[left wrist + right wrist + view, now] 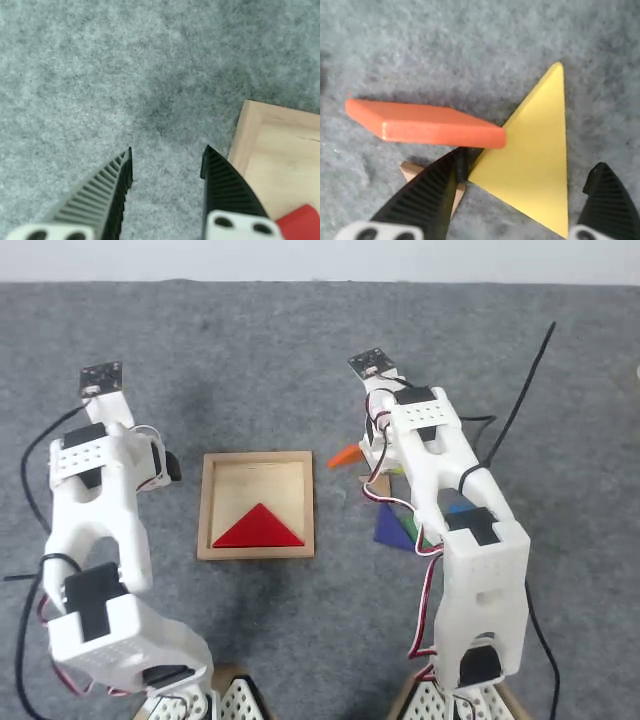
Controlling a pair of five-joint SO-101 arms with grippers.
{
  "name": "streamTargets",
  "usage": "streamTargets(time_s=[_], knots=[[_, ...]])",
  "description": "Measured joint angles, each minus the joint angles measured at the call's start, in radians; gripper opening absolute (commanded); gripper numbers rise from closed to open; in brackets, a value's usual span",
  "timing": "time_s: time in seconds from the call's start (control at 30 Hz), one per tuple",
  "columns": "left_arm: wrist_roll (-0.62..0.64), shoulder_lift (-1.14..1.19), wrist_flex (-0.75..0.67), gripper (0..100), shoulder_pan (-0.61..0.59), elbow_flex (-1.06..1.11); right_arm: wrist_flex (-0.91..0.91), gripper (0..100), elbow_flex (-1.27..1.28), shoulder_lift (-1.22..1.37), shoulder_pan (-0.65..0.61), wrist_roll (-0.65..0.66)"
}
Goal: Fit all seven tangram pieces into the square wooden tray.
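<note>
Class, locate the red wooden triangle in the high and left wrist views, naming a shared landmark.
High view: red wooden triangle inside the square wooden tray, near half.
Left wrist view: its red corner beside the left gripper.
Shared landmark: the tray's pale rim.

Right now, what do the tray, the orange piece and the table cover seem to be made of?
Tray: pale, bare-looking wood; faint grain, matte surface.
Orange piece: probably painted wood; matte, even colour and thick, sharp edges. Plastic is possible.
Table cover: grey felt or carpet, by its fuzzy, mottled fibres.
</note>
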Motion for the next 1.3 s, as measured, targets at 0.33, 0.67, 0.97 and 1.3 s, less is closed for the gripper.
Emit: streamTargets(time_s=[0.33, 0.67, 0.97, 1.3], knots=[[0.0, 0.0, 0.0, 22, 0.0, 0.0, 0.087, 36.1, -0.009, 0.006, -0.003, 0.129], [0.0, 0.0, 0.0, 22, 0.0, 0.0, 0.051, 36.1, -0.009, 0.006, -0.003, 0.137], [0.0, 0.0, 0.0, 22, 0.0, 0.0, 0.049, 17.0, -0.008, 0.006, -0.021, 0.135], [0.0, 0.0, 0.0, 22, 0.0, 0.0, 0.038, 17.5, -0.008, 0.003, -0.021, 0.072]])
